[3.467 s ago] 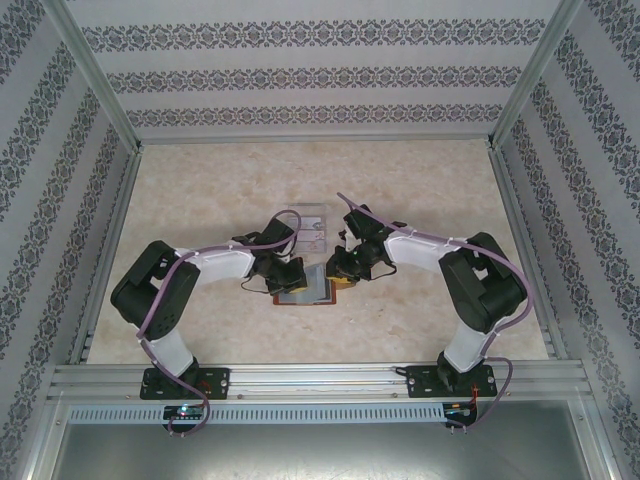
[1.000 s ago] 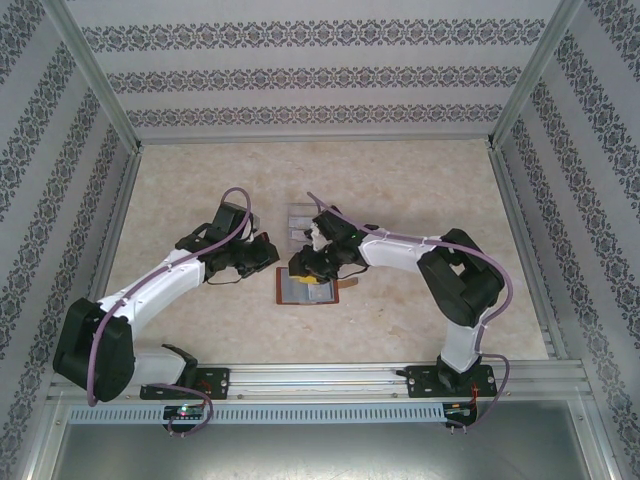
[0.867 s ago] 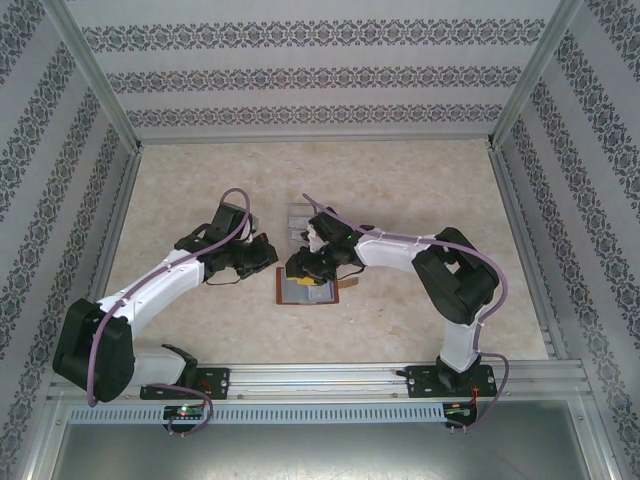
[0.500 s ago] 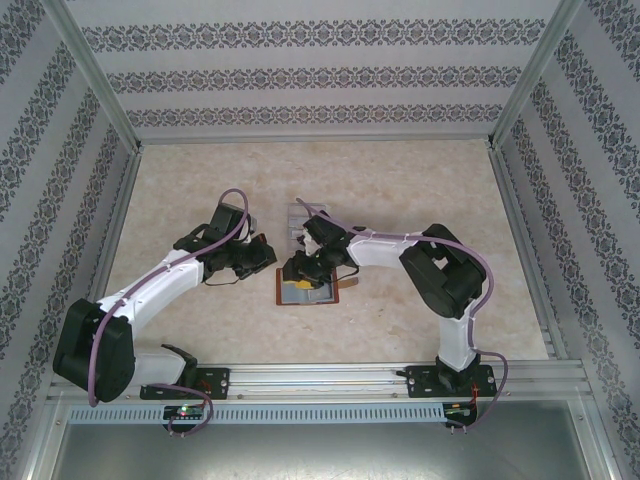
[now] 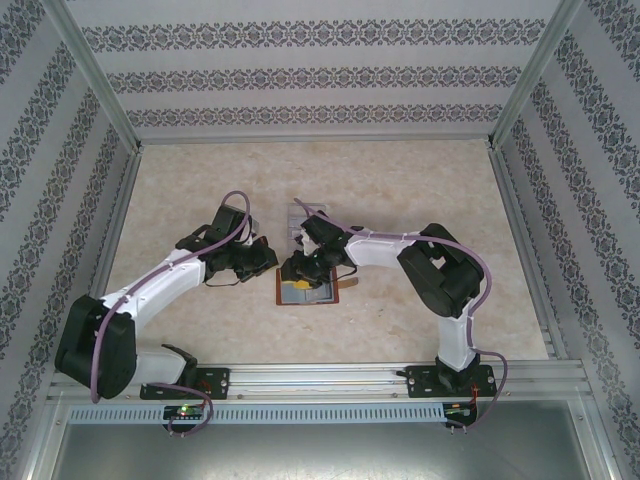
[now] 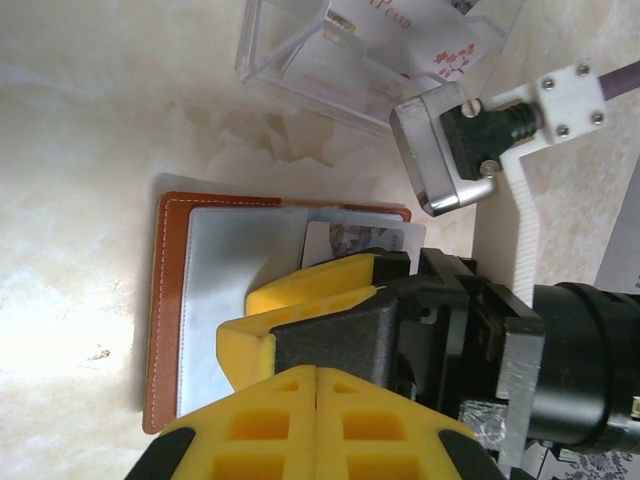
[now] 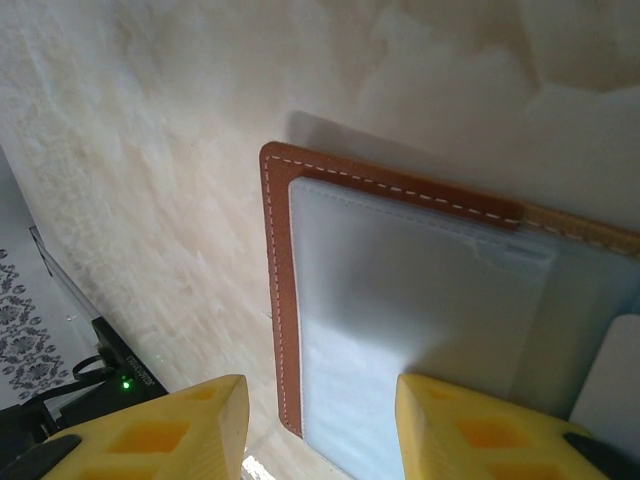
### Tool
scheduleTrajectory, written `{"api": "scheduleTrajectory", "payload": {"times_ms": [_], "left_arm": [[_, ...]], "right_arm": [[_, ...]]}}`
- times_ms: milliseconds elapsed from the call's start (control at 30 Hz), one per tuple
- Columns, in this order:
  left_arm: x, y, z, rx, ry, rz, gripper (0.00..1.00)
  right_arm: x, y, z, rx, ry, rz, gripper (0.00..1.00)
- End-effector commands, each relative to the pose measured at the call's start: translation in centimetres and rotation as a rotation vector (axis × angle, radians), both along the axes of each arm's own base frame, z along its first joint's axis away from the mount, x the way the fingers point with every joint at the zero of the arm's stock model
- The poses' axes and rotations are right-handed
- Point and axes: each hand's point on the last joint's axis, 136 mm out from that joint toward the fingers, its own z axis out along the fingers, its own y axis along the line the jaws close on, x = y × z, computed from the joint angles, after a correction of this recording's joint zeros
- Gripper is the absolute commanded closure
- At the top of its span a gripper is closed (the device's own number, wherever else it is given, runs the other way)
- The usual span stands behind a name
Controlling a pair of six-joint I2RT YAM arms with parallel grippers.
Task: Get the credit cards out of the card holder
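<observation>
Left gripper pinched shut and empty, just left of the card holder, which lies open and flat, long side across the table. Right gripper, jaws parted, hangs directly over it, so it's the nearer arm. One credit card peeks out, the rest hidden beneath that gripper.

The card holder is reddish-brown with white stitching and pale grey-blue pockets. The table is cream and marbled. The walls are white with bands of grey floral pattern. The right gripper has yellow fingers.
</observation>
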Motion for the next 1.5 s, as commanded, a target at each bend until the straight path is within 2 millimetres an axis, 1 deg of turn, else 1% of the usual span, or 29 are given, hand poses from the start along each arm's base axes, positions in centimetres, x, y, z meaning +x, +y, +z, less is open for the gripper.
{"api": "scheduleTrajectory", "payload": {"times_ms": [0,167,300,433,633,733,867,1067,1200,1467], "left_arm": [[0.4,-0.1,-0.1,-0.020,-0.004,-0.009,1.00],[0.7,-0.6,-0.5,-0.037,0.008,-0.016,1.00],[0.8,-1.0,-1.0,-0.049,0.020,-0.019,1.00],[1.0,-1.8,-1.6,-0.067,0.037,-0.029,1.00],[1.3,-3.9,-2.8,-0.104,0.054,-0.071,1.00],[1.3,-4.7,-3.8,-0.113,0.083,-0.082,1.00],[1.3,-5.7,-4.7,-0.136,0.108,-0.100,0.97],[1.0,-6.7,-5.4,-0.166,0.129,-0.122,0.91],[0.9,-7.2,-5.9,-0.178,0.144,-0.136,0.90],[0.4,-7.7,-7.1,-0.182,0.182,-0.153,0.89]], "right_arm": [[0.4,0.0,2.3,0.008,-0.038,-0.012,0.56],[0.7,-1.3,3.1,-0.002,-0.052,-0.031,0.56],[0.8,-2.7,3.2,-0.019,-0.059,-0.052,0.56],[0.8,-4.3,2.6,-0.050,-0.054,-0.075,0.56],[0.4,-6.3,1.6,-0.111,-0.050,-0.094,0.56],[0.2,-7.2,1.0,-0.147,-0.052,-0.099,0.56],[0.1,-7.6,0.6,-0.157,-0.047,-0.103,0.56],[-0.1,-8.0,-0.5,-0.175,-0.029,-0.106,0.56],[-0.1,-8.3,-1.0,-0.184,-0.023,-0.108,0.57],[-0.2,-8.4,-0.9,-0.184,-0.022,-0.112,0.56]]}}
